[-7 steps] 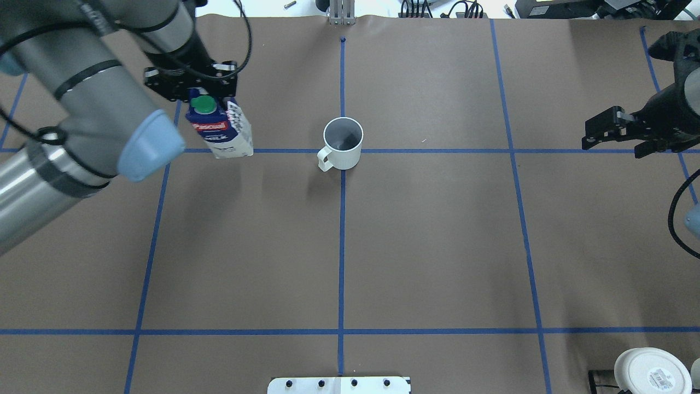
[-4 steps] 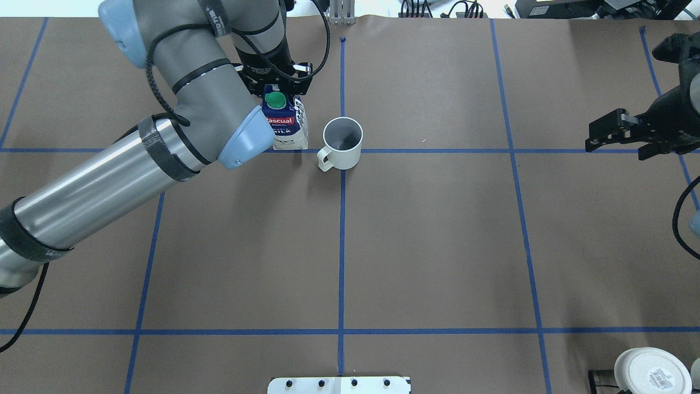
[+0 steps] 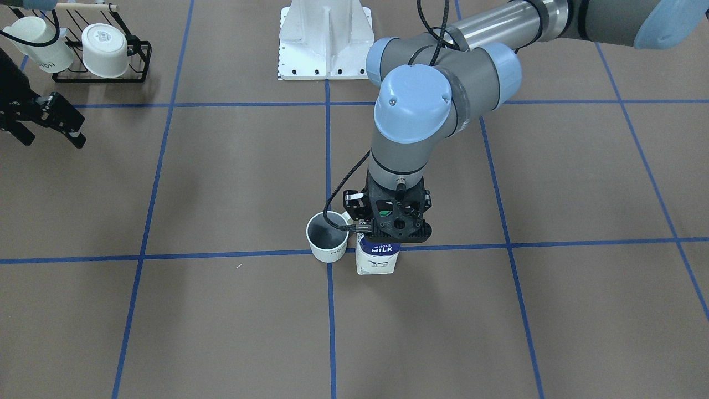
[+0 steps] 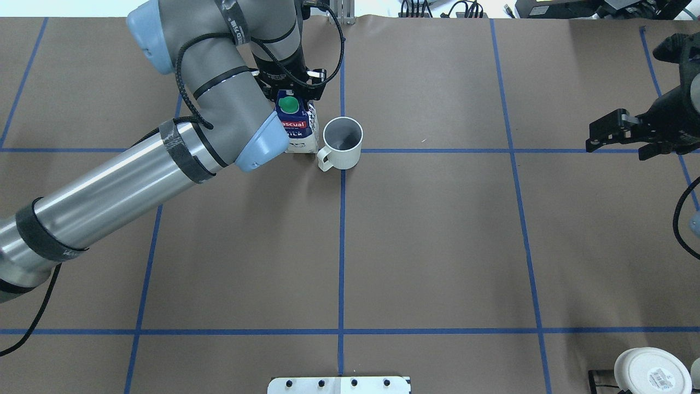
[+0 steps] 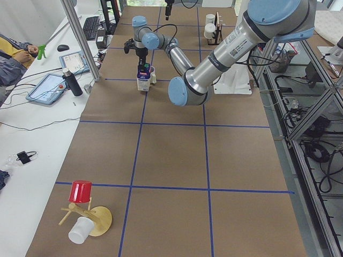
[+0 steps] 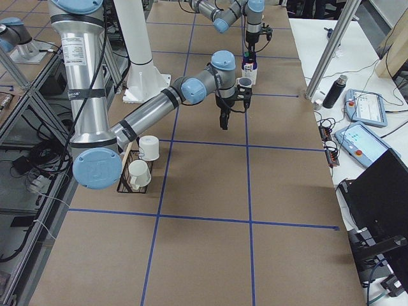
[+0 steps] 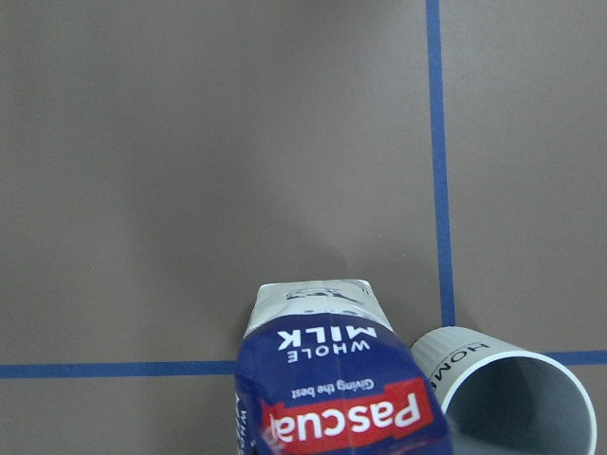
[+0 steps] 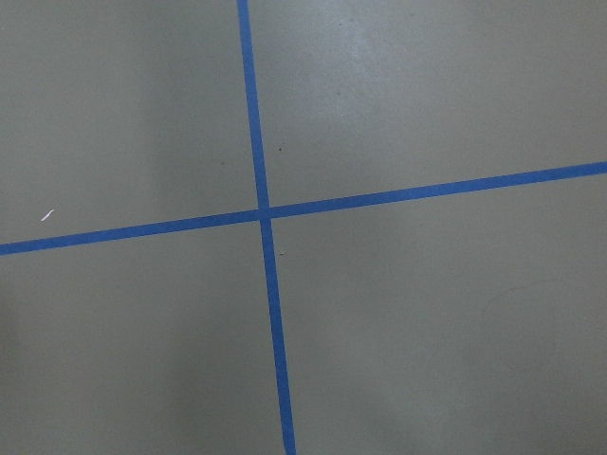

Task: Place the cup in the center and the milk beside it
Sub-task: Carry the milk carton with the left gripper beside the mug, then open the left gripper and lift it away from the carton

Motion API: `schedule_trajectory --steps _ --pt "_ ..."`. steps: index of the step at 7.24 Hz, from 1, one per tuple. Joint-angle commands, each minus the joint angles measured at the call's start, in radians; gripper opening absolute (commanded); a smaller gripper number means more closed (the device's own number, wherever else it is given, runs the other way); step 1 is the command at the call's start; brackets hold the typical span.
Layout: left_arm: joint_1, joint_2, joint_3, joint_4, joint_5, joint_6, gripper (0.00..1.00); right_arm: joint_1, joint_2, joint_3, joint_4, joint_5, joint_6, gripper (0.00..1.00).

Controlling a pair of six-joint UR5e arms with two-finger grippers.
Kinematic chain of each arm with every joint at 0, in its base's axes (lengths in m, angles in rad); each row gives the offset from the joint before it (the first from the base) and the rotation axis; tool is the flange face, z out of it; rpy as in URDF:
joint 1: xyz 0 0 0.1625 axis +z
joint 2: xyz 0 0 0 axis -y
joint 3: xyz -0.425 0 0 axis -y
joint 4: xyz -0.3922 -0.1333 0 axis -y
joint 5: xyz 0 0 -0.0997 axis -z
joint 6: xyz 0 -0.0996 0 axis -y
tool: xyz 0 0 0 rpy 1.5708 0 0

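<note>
The cup, a small white mug with a dark grey inside, stands upright on the middle crossing of the blue tape lines. It also shows in the front view and in the left wrist view, with "HOME" on its side. My left gripper is opening at the top of the milk carton. The carton is upright right beside the cup, on the cup's handle side. Its base is at or just above the surface in the front view. My right gripper is open and empty, far to the right.
A black wire rack with white mugs stands near the robot base plate. A white mug with a sticker on its base lies at the overhead view's bottom right. A red cup on a wooden stand sits at the far left end.
My left arm has carried the milk carton to the right, from the left grid line to right beside the cup. The cup and my right arm have stayed where they were.
</note>
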Motion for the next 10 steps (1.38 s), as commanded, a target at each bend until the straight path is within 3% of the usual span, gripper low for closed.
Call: schedule_trajectory --steps 1,2,4,6,7,9,10 --pt "0.000 -0.001 -0.023 0.016 -0.004 -0.015 0.97 -0.001 0.001 -0.003 0.000 0.000 0.001 1.00" --pt "-0.021 0.013 -0.073 0.034 -0.007 -0.016 0.98 -0.002 0.001 -0.004 0.000 0.000 -0.001 1.00" --pt "-0.093 0.164 -0.393 0.181 -0.012 -0.005 0.98 0.012 0.005 -0.008 0.000 0.000 -0.007 1.00" --pt "-0.138 0.504 -0.734 0.186 -0.027 0.082 0.98 0.052 -0.005 -0.011 -0.024 0.000 -0.088 1.00" --pt "-0.184 0.635 -0.808 0.185 -0.032 0.160 0.98 0.087 -0.010 -0.011 -0.069 0.002 -0.198 1.00" --pt "-0.340 0.801 -0.813 0.180 -0.160 0.445 0.98 0.138 -0.030 -0.008 -0.100 0.017 -0.318 1.00" --pt "-0.397 0.864 -0.807 0.177 -0.165 0.557 0.98 0.161 -0.051 -0.001 -0.097 0.020 -0.361 1.00"
